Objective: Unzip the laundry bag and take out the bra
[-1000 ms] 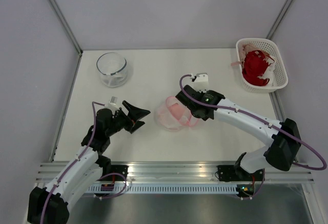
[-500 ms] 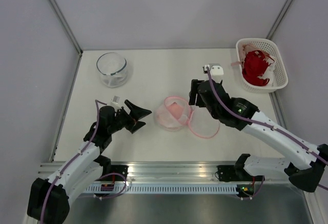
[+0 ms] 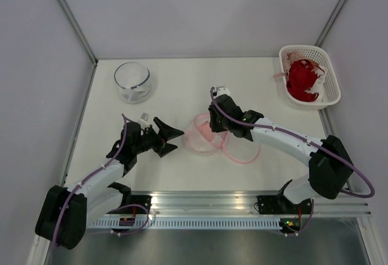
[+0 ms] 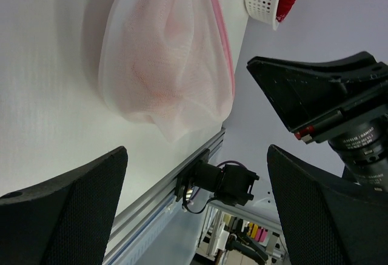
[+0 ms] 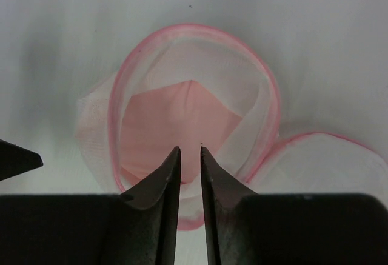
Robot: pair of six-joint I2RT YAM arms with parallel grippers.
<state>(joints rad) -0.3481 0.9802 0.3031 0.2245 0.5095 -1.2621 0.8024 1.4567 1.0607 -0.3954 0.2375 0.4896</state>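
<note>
The laundry bag (image 3: 202,139) lies unzipped at mid-table, its mesh lid (image 3: 244,150) flopped to the right. In the right wrist view its pink rim (image 5: 113,119) rings the pale pink bra (image 5: 176,116), which lies folded inside; the bra (image 3: 207,129) also shows from above. My right gripper (image 3: 214,124) hangs directly over the opening, and its jaws (image 5: 190,150) are open by a narrow gap with nothing between them. My left gripper (image 3: 171,140) stands wide open just left of the bag, apart from it. In the left wrist view the bag (image 4: 163,65) lies ahead of the left gripper (image 4: 197,156).
A clear glass bowl (image 3: 132,82) stands at the back left. A white lattice basket (image 3: 329,92) holding a red garment (image 3: 301,78) sits at the back right. The table's front rail (image 3: 200,203) runs along the near edge.
My right arm swung away up and to the right, then came back over the open bag. The lid now lies spread out to the right. The left gripper edged toward the bag.
</note>
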